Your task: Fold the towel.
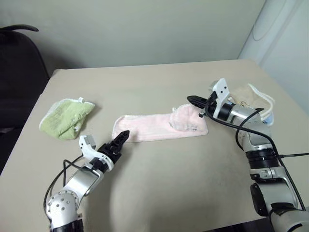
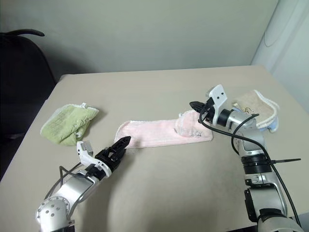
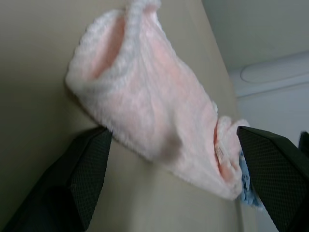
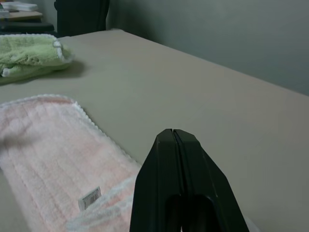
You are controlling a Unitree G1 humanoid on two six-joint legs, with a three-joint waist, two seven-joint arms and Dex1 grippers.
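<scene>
Towel (image 1: 157,127), pale pink terry, lies near the middle of the table (image 1: 159,84) as a long narrow band, running roughly parallel to the front edge. Its right end is bunched up into a small ridge, and a little white label shows on the cloth there. White stitched edging runs along its far side.

Low near the front-left part of the table, the left gripper (image 1: 121,138) points at the left end of the pink band, its two black fingers (image 3: 82,169) spread wide with nothing between them. From the wrist camera the towel's folded end sits just ahead of those open fingers, not touching them as far as I can see.

Off to the right, the right gripper (image 1: 193,101) hangs above the towel's bunched end, pointing toward the left, its fingers pressed tight together and holding nothing.

A crumpled light green towel (image 1: 65,118) rests toward the left edge, well apart from the pink one. A beige towel (image 2: 256,107) with white trim sits by the right edge, behind the right arm. A dark chair (image 1: 19,72) stands beyond the far-left corner.
</scene>
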